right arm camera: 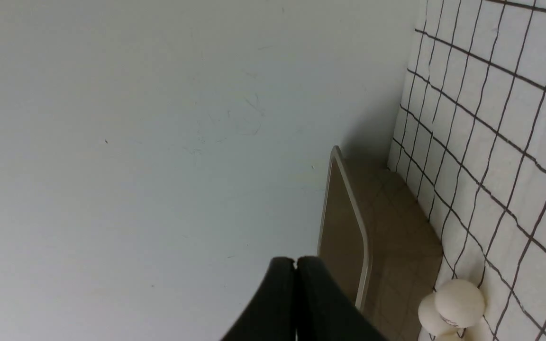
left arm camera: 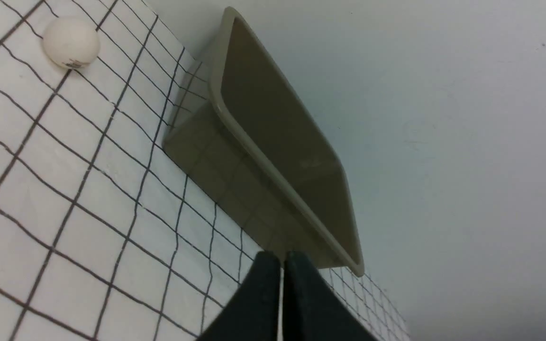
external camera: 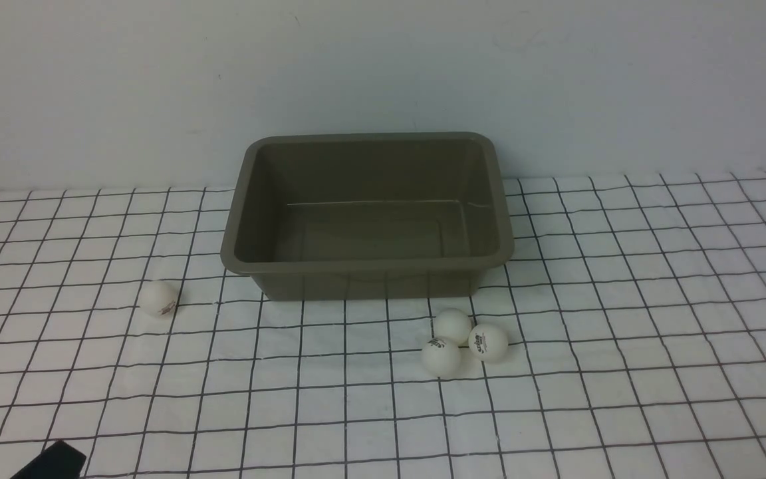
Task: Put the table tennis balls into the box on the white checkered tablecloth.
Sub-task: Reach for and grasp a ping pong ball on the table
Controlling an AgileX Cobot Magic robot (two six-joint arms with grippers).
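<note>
The olive-grey box (external camera: 366, 266) stands empty at the back middle of the white checkered tablecloth (external camera: 622, 299). One table tennis ball (external camera: 158, 298) lies alone to the left of the box's front corner. Three more balls (external camera: 453, 325) (external camera: 441, 356) (external camera: 488, 342) lie touching in a cluster in front of the box's right end. My left gripper (left arm camera: 282, 258) is shut and empty, well short of the lone ball (left arm camera: 71, 41) and the box (left arm camera: 273, 142). My right gripper (right arm camera: 295, 261) is shut and empty, with the cluster (right arm camera: 459, 303) and the box (right arm camera: 344, 237) ahead of it.
A plain pale wall (external camera: 383, 66) rises right behind the box. A dark tip of my left arm (external camera: 50, 461) shows at the front view's bottom left edge. My right arm is out of the front view. The cloth is slightly wrinkled.
</note>
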